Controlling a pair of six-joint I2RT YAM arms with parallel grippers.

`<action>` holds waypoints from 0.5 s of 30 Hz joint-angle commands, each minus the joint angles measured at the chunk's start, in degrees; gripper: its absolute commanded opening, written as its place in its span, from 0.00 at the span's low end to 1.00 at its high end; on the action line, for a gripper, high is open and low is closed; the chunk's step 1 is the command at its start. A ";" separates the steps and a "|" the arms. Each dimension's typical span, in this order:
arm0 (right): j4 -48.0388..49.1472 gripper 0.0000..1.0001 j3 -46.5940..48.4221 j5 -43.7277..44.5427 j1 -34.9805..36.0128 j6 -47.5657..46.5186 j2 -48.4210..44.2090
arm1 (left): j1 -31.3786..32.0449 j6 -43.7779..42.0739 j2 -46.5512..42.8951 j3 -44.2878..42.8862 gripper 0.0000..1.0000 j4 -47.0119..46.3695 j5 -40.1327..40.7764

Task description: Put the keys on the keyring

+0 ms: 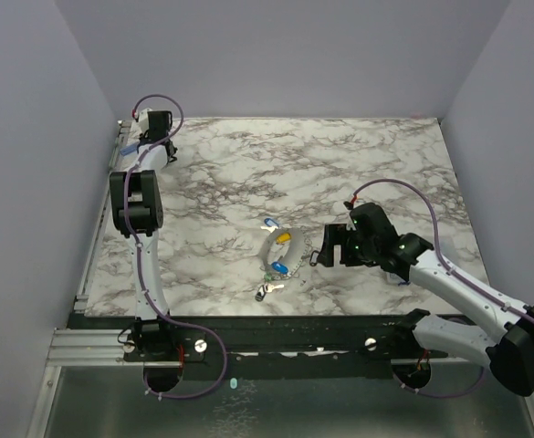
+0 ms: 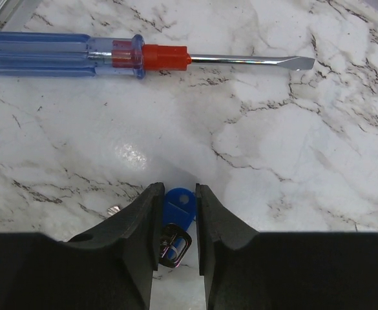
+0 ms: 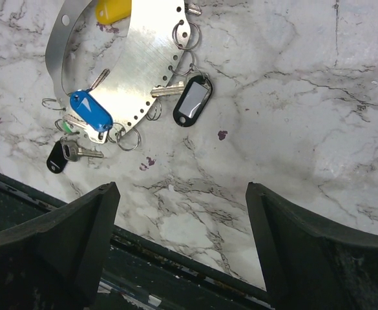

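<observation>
White, grey-veined marble tabletop [image 1: 248,173] is filling the scene, with plain lavender walls [image 1: 29,182] standing around it. At the far left corner, where the left arm [image 1: 137,205] is reaching, a long screwdriver with a clear blue handle, an orange-red collar and a flat steel blade [image 2: 137,57] is lying on the marble just ahead of the left gripper [image 2: 178,189]. That gripper's jaws are standing narrow, pinching a small blue plastic key tag [image 2: 179,205] between them. A dark little metal ring [image 2: 174,247] is sitting at the tag's near end, and a scrap of silver metal [image 2: 114,209] is peeking out beside one finger, too little of it showing to name.

Near the table's middle, well apart from that corner, the pale silver keyring [image 3: 140,58], a flat metal band bent into a loop and punched with small holes along its edge, is lying on the marble. Thin wire split rings [image 3: 187,33] are hanging from some of the holes. Tiny silver keys [image 3: 79,152] and their tags are clustering around it: a blue oval tag [image 3: 90,111] is lying across the band, a yellow tag [image 3: 113,9] is showing at the loop's far part, a black-framed tag [image 3: 192,100] is resting just beside the band, and a smaller black tag [image 3: 57,157] is lying near the table's front edge.

Just right of the loop, the right gripper [image 3: 182,190] is hovering with its jaws spread wide, gripping nothing.
</observation>
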State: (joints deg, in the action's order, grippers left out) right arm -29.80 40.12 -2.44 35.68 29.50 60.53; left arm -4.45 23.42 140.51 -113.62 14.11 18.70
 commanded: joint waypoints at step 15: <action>-1.51 0.90 0.60 0.79 0.35 0.79 -4.10 | 7.65 9.69 -25.67 41.75 0.33 1.09 -5.27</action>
State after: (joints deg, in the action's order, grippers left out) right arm -29.91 40.12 -2.44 35.68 29.56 57.49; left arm -1.32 30.15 120.07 -81.82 9.65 17.17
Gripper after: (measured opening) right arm 0.898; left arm 0.331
